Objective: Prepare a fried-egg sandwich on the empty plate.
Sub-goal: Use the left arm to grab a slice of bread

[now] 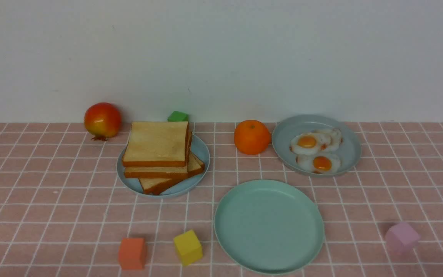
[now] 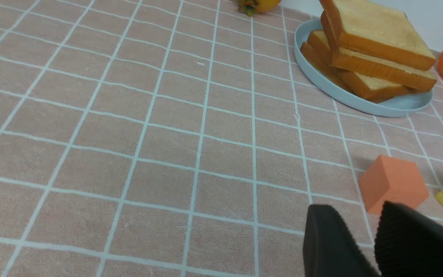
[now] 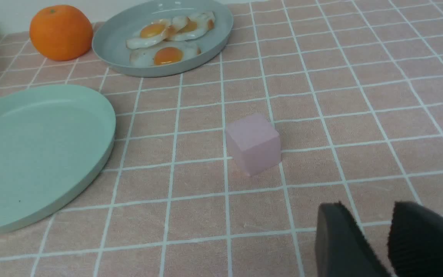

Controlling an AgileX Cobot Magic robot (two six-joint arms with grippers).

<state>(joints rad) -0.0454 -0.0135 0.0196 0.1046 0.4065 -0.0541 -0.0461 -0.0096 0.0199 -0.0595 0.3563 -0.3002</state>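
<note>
Black-padded, our left gripper (image 2: 360, 215) and right gripper (image 3: 371, 215) stand slightly parted, both empty. An orange cube (image 2: 392, 182) lies near the left one, a pink cube (image 3: 253, 143) near the right. We find the mint-green plate (image 1: 269, 227) bare, front centre; tan toast slices (image 1: 156, 148) stack on the light-blue plate (image 1: 203, 152), glossy fried eggs (image 1: 315, 152) lie on the grey-blue plate (image 1: 350, 152).

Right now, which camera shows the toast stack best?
Front view: the whole toast stack sits unobstructed on its light-blue plate. The left wrist view is closer and side-on, but the frame edge crops its top. The right wrist view shows no toast, only a sliver of that plate's rim.
</note>
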